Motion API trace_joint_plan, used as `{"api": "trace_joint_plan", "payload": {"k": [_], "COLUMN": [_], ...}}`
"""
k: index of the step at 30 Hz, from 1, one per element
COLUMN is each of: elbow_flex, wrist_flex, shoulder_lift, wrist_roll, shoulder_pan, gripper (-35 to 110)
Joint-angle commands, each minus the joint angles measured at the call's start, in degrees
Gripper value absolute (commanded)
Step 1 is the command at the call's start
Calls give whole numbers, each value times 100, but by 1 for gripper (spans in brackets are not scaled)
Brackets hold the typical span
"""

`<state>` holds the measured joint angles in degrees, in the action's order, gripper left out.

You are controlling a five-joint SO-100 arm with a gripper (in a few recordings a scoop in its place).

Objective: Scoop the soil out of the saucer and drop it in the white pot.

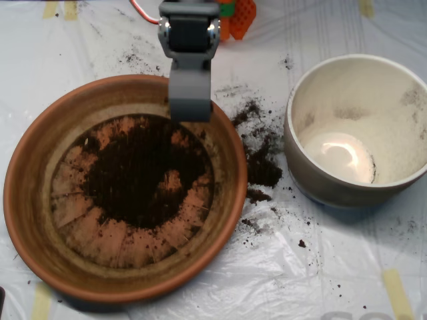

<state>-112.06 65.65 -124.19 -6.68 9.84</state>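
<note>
A white plastic sheet (320,267), wrinkled and glossy, covers the table from edge to edge. Strips of pale yellow tape (398,293) hold it down near the corners. Bright light from above leaves soft glare on the creases and short shadows on the sheet.

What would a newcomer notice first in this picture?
The large saucer at left, with dark soil heaped in its middle. The grey gripper hangs over its upper rim. At right stands the white pot, with spilled soil between the two.
</note>
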Motion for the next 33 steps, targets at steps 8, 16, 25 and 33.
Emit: {"api": "trace_joint_plan", "payload": {"k": [8, 16, 25, 33], "elbow_flex": [1397, 2188, 4122, 4676], "wrist_flex": [738, 1011, 1758, 2048], "shoulder_lift": [-316, 290, 1538, 2285], "wrist_roll": [229, 299, -70, -290], "shoulder_pan": [-668, -1573, -2610, -3401], "gripper": [-1, -1, -1, -1]}}
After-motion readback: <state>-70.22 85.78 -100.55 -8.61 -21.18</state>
